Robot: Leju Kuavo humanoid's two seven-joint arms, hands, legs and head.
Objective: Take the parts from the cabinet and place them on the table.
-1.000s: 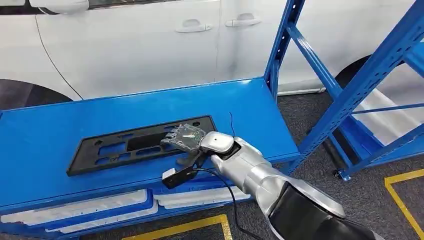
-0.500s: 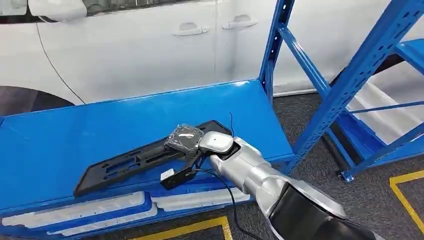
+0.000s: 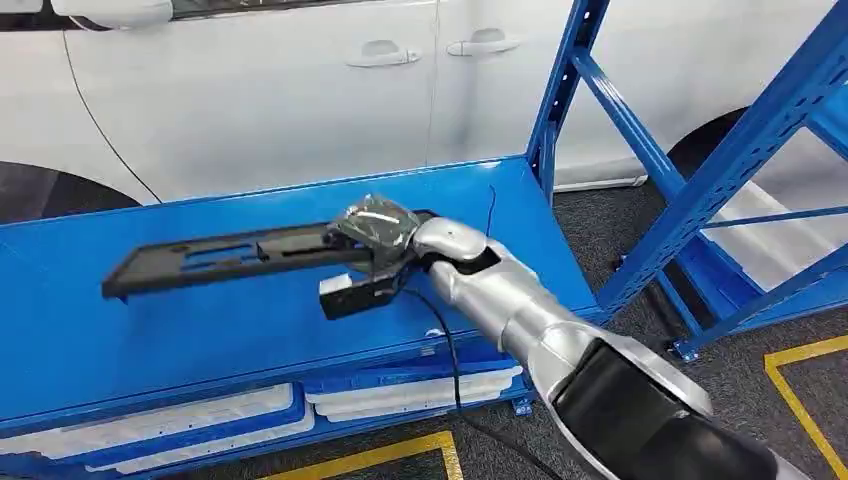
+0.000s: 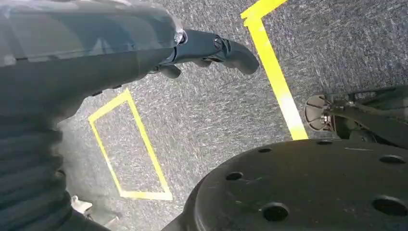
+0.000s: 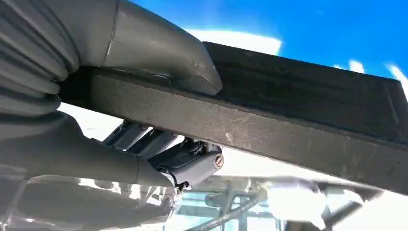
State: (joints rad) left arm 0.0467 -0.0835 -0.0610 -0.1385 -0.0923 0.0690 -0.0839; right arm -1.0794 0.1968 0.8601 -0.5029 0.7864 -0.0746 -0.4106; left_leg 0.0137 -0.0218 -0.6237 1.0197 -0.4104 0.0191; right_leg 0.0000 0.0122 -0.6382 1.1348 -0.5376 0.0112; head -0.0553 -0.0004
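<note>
One black plastic part (image 3: pixel 235 255), long, flat and slotted, grasped at its near end by the right hand (image 3: pixel 375 235); the right wrist view shows the thick grey thumb (image 5: pixel 159 53) pressed on one face and the darker fingers (image 5: pixel 185 161) curled under the other, so the hold is firm. Location: raised off the blue shelf (image 3: pixel 150 330) of the cabinet, roughly level, its far end hanging free over the shelf's left part. Change over the last second: it lay flat on the shelf, was then tipped up at the gripped end, and is now wholly lifted and carried leftward and a little away from the shelf's front edge. Meaning for the task: pickup appears complete; the carry to the table is what remains, and no table can be identified in these views. Left hand (image 4: pixel 211 48): hanging by the robot's side above grey carpet (image 4: pixel 211 110) with yellow floor tape (image 4: pixel 276 82), holding nothing, fingers loosely extended. Background: one white car (image 3: pixel 300 80) behind the shelf.
</note>
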